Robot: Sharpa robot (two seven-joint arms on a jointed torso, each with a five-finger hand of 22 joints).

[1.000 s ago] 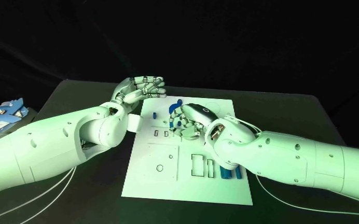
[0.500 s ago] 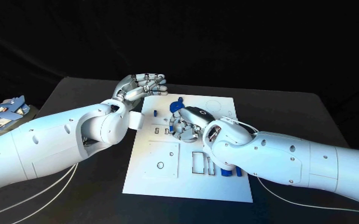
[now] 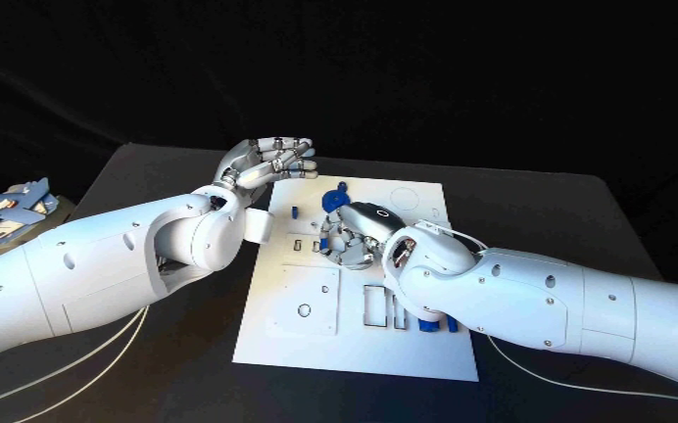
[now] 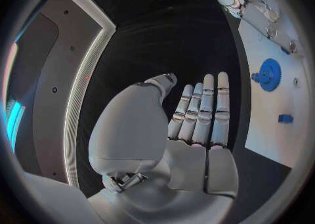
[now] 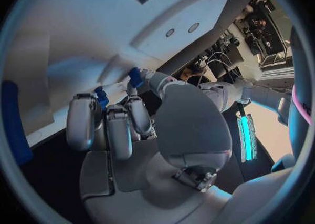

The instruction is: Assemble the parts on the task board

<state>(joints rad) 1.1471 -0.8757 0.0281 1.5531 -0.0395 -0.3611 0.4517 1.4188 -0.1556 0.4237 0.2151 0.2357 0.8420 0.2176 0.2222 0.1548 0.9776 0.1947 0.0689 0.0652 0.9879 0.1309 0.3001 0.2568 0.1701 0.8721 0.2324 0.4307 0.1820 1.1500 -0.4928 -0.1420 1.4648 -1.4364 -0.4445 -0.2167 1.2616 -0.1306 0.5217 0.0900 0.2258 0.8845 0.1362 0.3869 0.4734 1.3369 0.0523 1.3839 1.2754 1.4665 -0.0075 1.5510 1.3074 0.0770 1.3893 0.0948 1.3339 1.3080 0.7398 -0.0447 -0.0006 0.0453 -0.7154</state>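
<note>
The right robot hand curls over the task board, seemingly pinching a small blue part; a tilt could jam it. At ten o'clock, the left robot hand hovers empty, fingers loosely apart.

The task board lies mid-table; the gear sits on it toward 12 o'clock; the right hand rests over the board's centre; the left hand hangs off its 11 o'clock corner; upright parts stand toward 4 o'clock.

no readable text, labels, numbers or signs anywhere
</note>
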